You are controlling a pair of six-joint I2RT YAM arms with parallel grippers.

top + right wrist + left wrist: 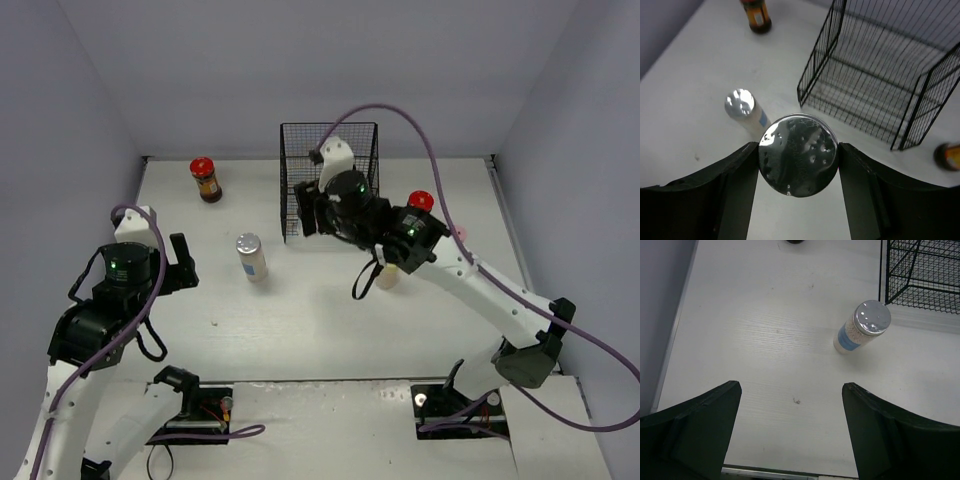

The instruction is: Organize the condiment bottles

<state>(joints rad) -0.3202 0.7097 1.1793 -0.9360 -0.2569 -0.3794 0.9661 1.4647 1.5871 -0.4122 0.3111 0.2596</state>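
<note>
The right end effector (799,151) is clamping a silver-capped bottle (798,165) near the middle of the white tabletop (300,320), its two dark fingers pressing in on either side at the cap. The left end effector (791,386) is hanging wide and holding nothing toward the left side. The gripped bottle's long axis is running straight away from the wrist, so from there only the round mirrored cap is showing. Its base is lifted off the surface. The black wire basket (330,150) is sitting just beyond it toward the back wall. If the bottle is bound there, the move looks to be turning on a short carry forward to the basket's near side. A second silver-capped bottle (862,327), blue-labelled, is standing upright in the open between the two arms. It is lying ahead and to the right of the left fingers, not between them, and nearer that arm than the right one, which is making it a likely pick for the left side. A red-lidded jar (206,180) is standing at the far left of the tabletop, well apart from both arms. A second red-lidded jar (421,201) is standing just right of the basket, beside the right arm.
</note>
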